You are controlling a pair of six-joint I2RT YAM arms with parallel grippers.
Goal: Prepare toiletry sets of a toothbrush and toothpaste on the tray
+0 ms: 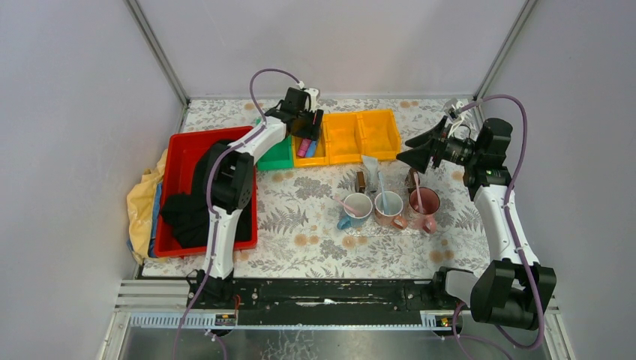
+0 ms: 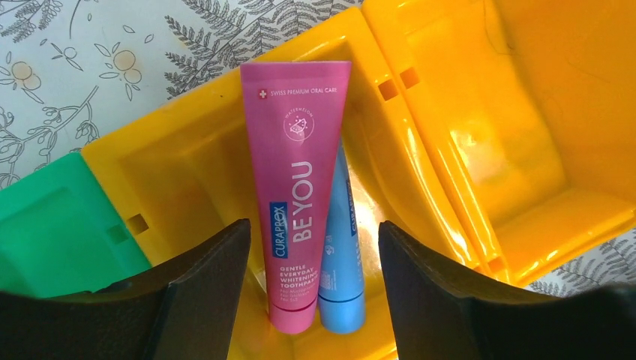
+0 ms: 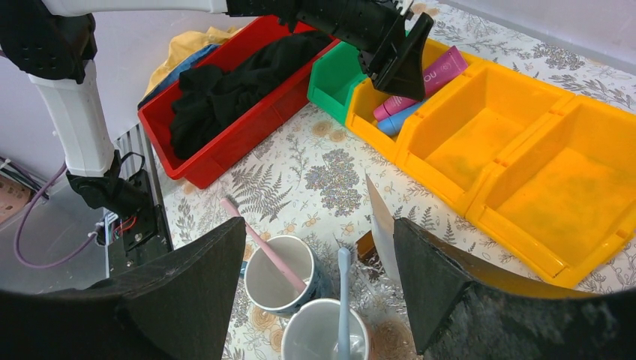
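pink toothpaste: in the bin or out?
In. The pink toothpaste lies in the yellow bin beside the blue tube; jaws of the left gripper stand open either side, not touching.

White-and-black twin arms, lilac-cabled.
Left arm (image 1: 219, 244) at lower left and right arm (image 1: 496, 214) at lower right: white tube links, bulky black joint housings; lilac cable (image 1: 253, 84) looping off each wrist; broad matte-black fingers (image 2: 199, 296), grainy inner faces.

The yellow bins (image 2: 480, 150) are glossy, smooth moulded plastic that catches glare. The pink tube (image 2: 300, 187) and blue tube (image 2: 343, 255) are smooth plastic with a soft sheen. The jaws look matt black and finely grained. The black cloth (image 3: 225, 90) is soft and dull, and the red tray (image 3: 225, 154) is shiny plastic.
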